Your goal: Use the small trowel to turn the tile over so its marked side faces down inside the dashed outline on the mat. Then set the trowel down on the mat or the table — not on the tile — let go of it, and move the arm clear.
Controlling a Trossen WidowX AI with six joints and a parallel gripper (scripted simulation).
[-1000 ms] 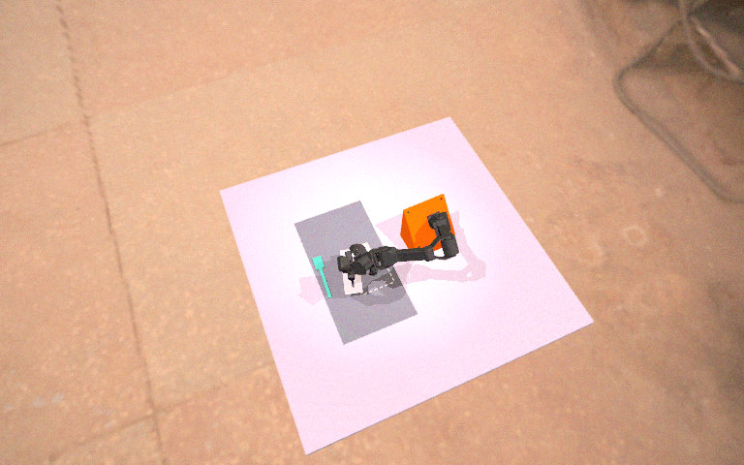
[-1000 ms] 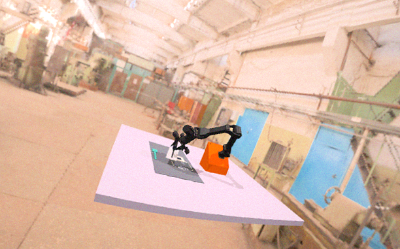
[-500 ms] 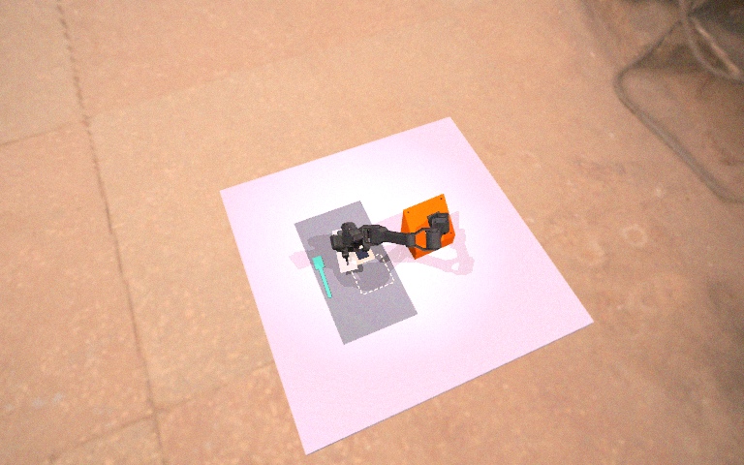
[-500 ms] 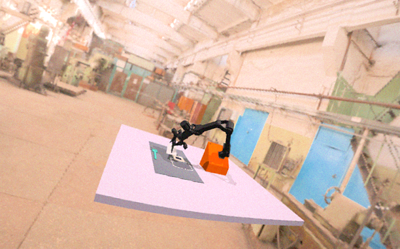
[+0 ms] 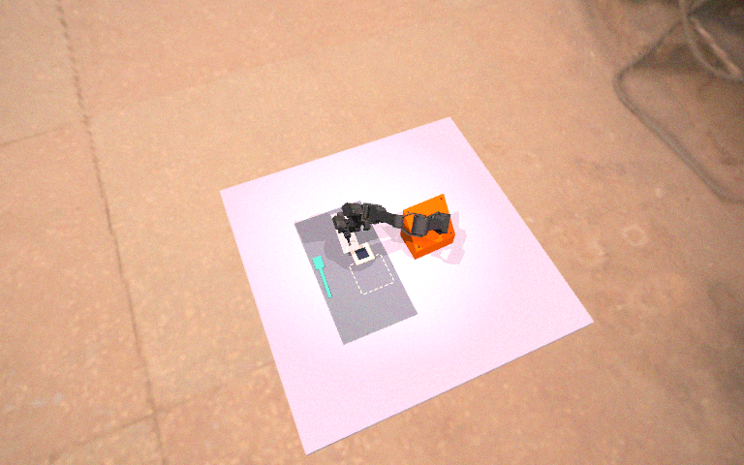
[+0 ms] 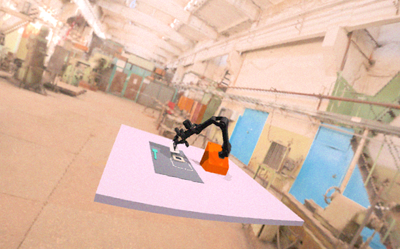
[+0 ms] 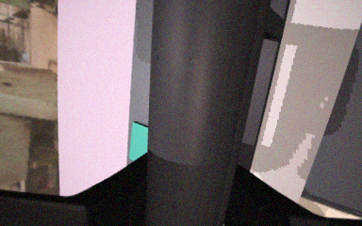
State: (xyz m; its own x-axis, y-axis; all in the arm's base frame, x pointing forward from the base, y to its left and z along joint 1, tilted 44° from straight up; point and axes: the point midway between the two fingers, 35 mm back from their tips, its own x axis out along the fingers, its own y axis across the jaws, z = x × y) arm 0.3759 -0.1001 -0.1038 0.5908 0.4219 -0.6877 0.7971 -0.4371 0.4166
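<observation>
Tile count is one (image 5: pixel 362 253) (image 6: pixel 178 158) (image 7: pixel 337 210), a cream square with one dark square on it, so yeah, marked side's facing up. It's on the one grey mat (image 5: pixel 356 323) (image 6: pixel 177 173) (image 7: pixel 346 141), right at a corner of the single dashed outline (image 5: pixel 378 288) (image 6: pixel 183 168), mostly outside it. Two tools here, fwiw. A white flat-bladed one (image 5: pixel 344 239) (image 6: pixel 174 149) (image 7: pixel 306 94) is clamped in the one gripper (image 5: pixel 348 238) (image 6: pixel 175 146) (image 7: pixel 188 155), blade just beside the tile; can't tell if they touch. The other, a teal paddle-shaped tool (image 5: pixel 325 280) (image 6: pixel 154 152) (image 7: pixel 138 141), lies loose along the mat's edge, well apart from the outline. Single black arm (image 5: pixel 378 213) (image 6: pixel 204 125), one orange base block (image 5: pixel 427 246) (image 6: pixel 214 165), one pale pink table (image 5: pixel 466 306) (image 6: pixel 196 197) (image 7: pixel 94 94).
</observation>
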